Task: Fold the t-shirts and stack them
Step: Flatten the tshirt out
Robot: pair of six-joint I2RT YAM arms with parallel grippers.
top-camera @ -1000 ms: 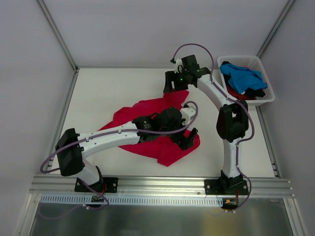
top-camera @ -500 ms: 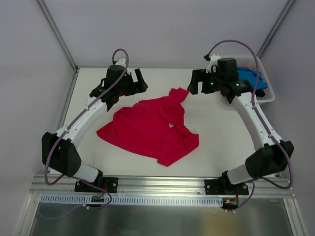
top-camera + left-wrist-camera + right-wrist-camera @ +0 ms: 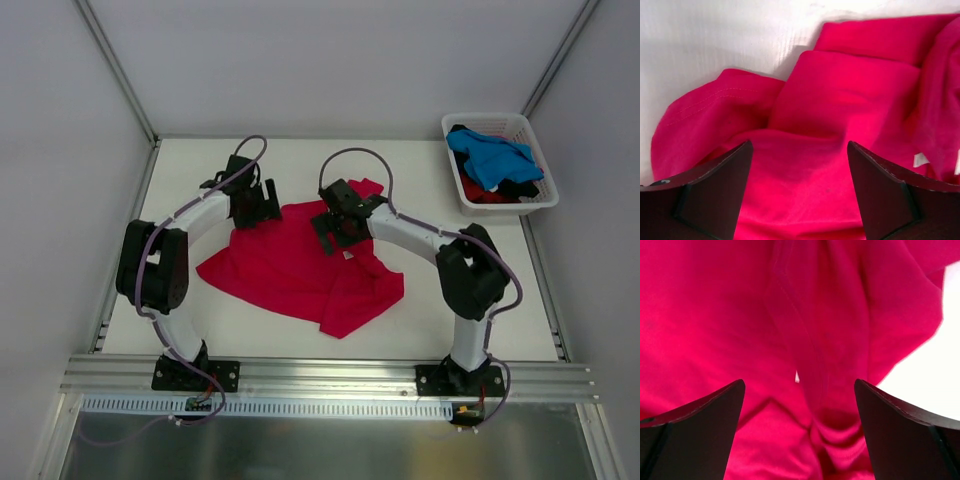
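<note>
A crimson-red t-shirt (image 3: 290, 265) lies crumpled in the middle of the table. My left gripper (image 3: 260, 210) is low over its back left edge. In the left wrist view the left gripper (image 3: 800, 190) is open, with red cloth (image 3: 840, 100) spread under the gap and nothing pinched. My right gripper (image 3: 336, 228) hovers over the shirt's back middle, near a raised fold. Seen from the right wrist, the right gripper (image 3: 800, 430) is open wide above a creased ridge of the red shirt (image 3: 715, 315). A blue t-shirt (image 3: 490, 157) lies in the basket.
A white slatted basket (image 3: 487, 119) stands at the back right corner, holding the blue shirt over dark cloth (image 3: 520, 187) and red cloth (image 3: 480, 193). Grey walls close the table on three sides. A metal rail (image 3: 330, 375) runs along the near edge.
Both arms have come down onto the red shirt. The left one is now at its back left edge, the right one at its back middle.
</note>
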